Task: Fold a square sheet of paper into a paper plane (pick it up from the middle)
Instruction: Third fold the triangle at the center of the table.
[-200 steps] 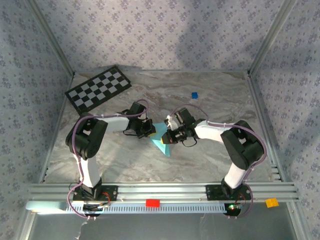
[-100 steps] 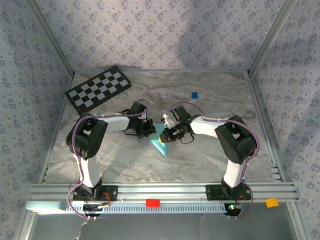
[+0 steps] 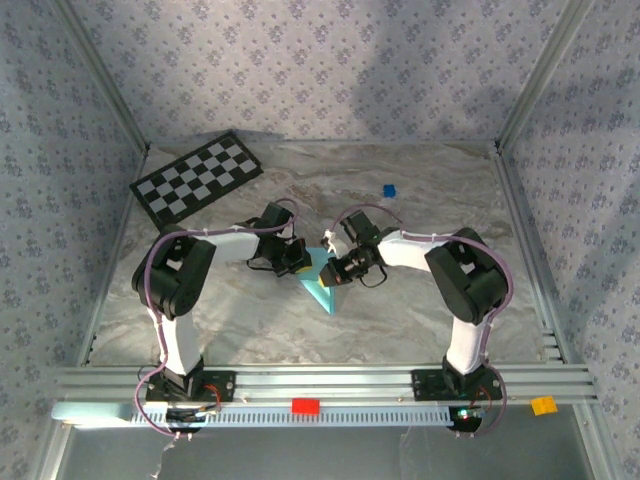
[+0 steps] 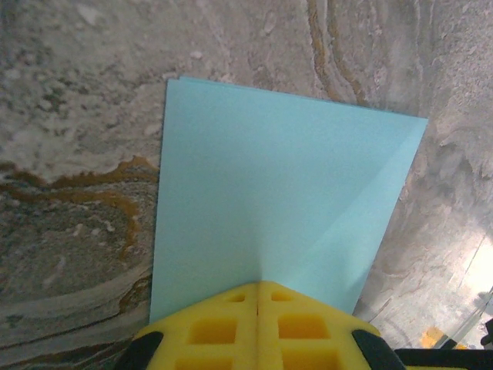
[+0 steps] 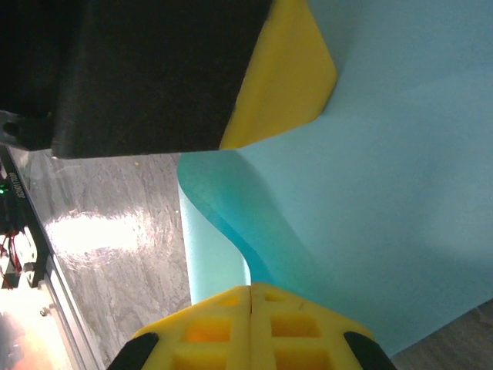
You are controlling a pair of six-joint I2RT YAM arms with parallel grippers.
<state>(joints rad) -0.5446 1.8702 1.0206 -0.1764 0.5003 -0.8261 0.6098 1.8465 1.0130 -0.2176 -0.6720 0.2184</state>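
Note:
The square sheet of paper (image 3: 322, 288) is light sky-blue and lies partly folded on the marble table, a wedge pointing toward the near edge. In the left wrist view the sheet (image 4: 285, 185) lies flat with a diagonal fold line. My left gripper (image 4: 258, 284) is shut, its yellow tips resting on top of the sheet. In the right wrist view a curled flap of the sheet (image 5: 254, 223) rises into my right gripper (image 5: 251, 288), which is shut on it. The left gripper's yellow finger (image 5: 285, 77) presses on the sheet just beyond. From above, the left gripper (image 3: 300, 262) and right gripper (image 3: 328, 271) meet over the sheet.
A black-and-white checkerboard (image 3: 198, 178) lies at the back left. A tiny dark-blue cube (image 3: 389, 190) sits at the back right of centre. Metal rails run along the near edge, with a red block (image 3: 305, 406) and an orange block (image 3: 543, 405) on them.
The right gripper has shifted a little left toward the left gripper, its elbow swinging inward. The visible paper has narrowed. The left arm has stayed put.

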